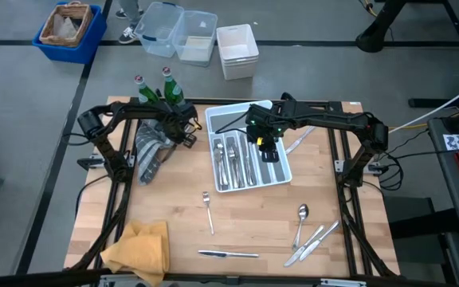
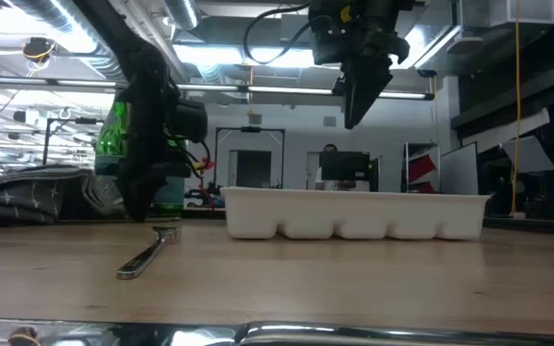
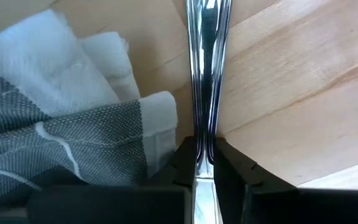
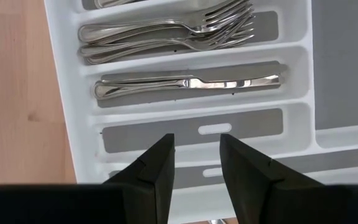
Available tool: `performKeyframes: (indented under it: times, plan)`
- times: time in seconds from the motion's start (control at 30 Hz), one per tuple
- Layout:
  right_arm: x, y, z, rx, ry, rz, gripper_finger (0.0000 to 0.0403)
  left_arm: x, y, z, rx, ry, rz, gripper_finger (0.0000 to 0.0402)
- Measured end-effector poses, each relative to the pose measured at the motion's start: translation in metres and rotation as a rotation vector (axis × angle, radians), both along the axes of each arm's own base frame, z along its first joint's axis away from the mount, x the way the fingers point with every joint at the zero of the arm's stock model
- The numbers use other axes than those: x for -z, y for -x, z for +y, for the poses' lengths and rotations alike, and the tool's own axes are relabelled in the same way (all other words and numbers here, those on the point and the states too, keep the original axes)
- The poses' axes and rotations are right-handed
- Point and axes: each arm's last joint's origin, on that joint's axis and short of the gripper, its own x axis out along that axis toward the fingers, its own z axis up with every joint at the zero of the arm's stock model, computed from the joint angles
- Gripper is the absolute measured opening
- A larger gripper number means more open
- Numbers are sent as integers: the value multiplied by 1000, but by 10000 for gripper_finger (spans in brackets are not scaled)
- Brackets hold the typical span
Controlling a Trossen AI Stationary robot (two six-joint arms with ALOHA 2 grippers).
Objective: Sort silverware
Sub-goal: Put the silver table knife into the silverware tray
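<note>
Polished steel runs straight between the left gripper's (image 3: 205, 167) two dark fingers (image 3: 185, 163): a slim utensil handle (image 3: 205, 68), pinched narrow, its long axis in line with the gripper's reach and its far end (bowl, tines or blade, I cannot tell which) out of sight. In the high view that gripper (image 1: 183, 131) sits at about ten o'clock on the table (image 1: 253, 215), just beside the grey patterned cloth (image 1: 151, 151) and in front of the green bottles (image 1: 156, 88).

The white tray (image 1: 281, 174) lies toward three o'clock from the left gripper, with bare wood between them, so the held piece has to travel that way. The tray's compartments run roughly twelve to six; from the wrist view alone I cannot tell how the handle lies against them, so a turn of the wrist may be needed before release.

The right gripper (image 4: 196, 163) hangs above the tray with its jaws part open and nothing between them. Below it lie stacked forks (image 4: 166, 34), a compartment with knives (image 4: 191, 82), and bare grey-lined slots.

Still loose on the table: a fork (image 1: 208, 209) near six o'clock, a knife (image 1: 228, 254) nearer the front edge, and a spoon (image 1: 301, 219) with two more pieces (image 1: 313, 243) at about five o'clock. Those last lie nearer the right arm, the fork about midway between the two.
</note>
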Motion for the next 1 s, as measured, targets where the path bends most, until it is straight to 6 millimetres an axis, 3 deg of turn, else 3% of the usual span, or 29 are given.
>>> performKeyframes:
  times: [0.43, 0.8, 1.0]
  plan:
    - [2, 7, 2, 0, -20, 79, 131, -15, -14, 6, 0, 52, -114, 32]
    - [3, 10, 2, 0, -25, 103, 131, -24, -10, 3, 14, 90, -58, 32]
    - [3, 10, 1, 10, 21, 114, 131, -45, -5, -1, 10, 42, -119, 33]
